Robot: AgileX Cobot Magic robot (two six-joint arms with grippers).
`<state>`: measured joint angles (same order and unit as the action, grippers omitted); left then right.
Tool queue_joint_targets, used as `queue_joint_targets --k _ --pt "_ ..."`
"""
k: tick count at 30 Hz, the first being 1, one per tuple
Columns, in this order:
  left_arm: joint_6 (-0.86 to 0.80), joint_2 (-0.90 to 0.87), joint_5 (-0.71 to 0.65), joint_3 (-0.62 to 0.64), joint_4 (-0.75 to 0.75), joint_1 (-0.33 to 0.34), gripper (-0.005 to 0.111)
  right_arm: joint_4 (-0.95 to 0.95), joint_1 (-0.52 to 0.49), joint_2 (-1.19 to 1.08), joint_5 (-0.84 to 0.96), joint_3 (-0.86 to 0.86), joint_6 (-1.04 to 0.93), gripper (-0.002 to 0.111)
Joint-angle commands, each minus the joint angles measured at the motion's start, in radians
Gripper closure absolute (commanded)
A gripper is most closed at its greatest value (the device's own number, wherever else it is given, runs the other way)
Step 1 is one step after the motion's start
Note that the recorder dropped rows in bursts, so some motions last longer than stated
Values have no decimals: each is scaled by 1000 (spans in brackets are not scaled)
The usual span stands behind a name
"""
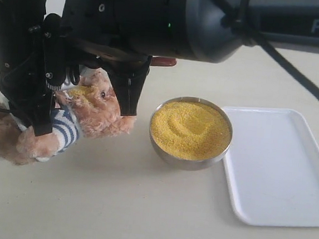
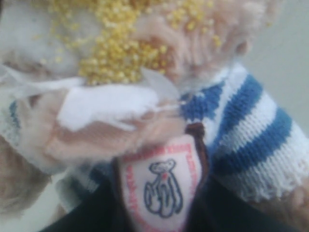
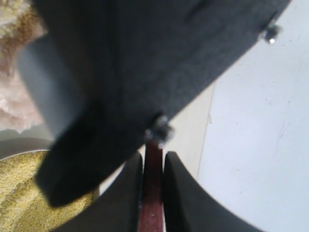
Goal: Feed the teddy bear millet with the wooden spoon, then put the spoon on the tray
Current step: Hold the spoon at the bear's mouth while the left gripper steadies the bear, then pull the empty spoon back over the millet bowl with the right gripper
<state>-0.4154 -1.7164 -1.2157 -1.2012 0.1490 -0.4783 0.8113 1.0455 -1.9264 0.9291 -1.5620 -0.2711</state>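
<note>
Clamped by the left claw (image 1: 84, 119), the teddy bear (image 1: 96, 111) is set at 9 o'clock of the millet (image 1: 189, 128), the tray (image 1: 278, 163) at 3 o'clock, while the wooden spoon (image 3: 152, 203), largely hidden by the right arm (image 1: 157, 13), is pinched in the right claw (image 3: 153, 162).

Bright, soft, even light fills the exterior view. The metal bowl (image 1: 186, 162) throws only a faint shadow on the desk (image 1: 113, 205), and the tray (image 1: 278, 163) is nearly washed out. The dark arm (image 1: 157, 13) across the top is underexposed and blurred. In the left wrist view the teddy bear (image 2: 251, 125) is soft, its badge (image 2: 161, 188) slightly clearer. The right wrist view is mostly in focus, the near dark gripper parts blurred.
</note>
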Motion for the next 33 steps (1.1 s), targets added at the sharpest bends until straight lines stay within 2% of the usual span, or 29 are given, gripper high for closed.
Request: queue_joint_targets --k 1,11,22,27,33 --pt "3 12 22 -7 -40 -8 103 -22 9 5 -24 7 9 109" --pt "9 12 16 -7 -40 -8 103 -218 -59 67 -9 4 -50 109" --pt "22 12 14 -7 -36 -8 103 -295 -70 79 70 4 -106 109" --pt "32 12 14 -7 -37 -8 103 -408 -144 80 90 4 -102 109" --pt "38 12 16 -7 -35 -8 103 -454 -220 80 94 4 -69 109"
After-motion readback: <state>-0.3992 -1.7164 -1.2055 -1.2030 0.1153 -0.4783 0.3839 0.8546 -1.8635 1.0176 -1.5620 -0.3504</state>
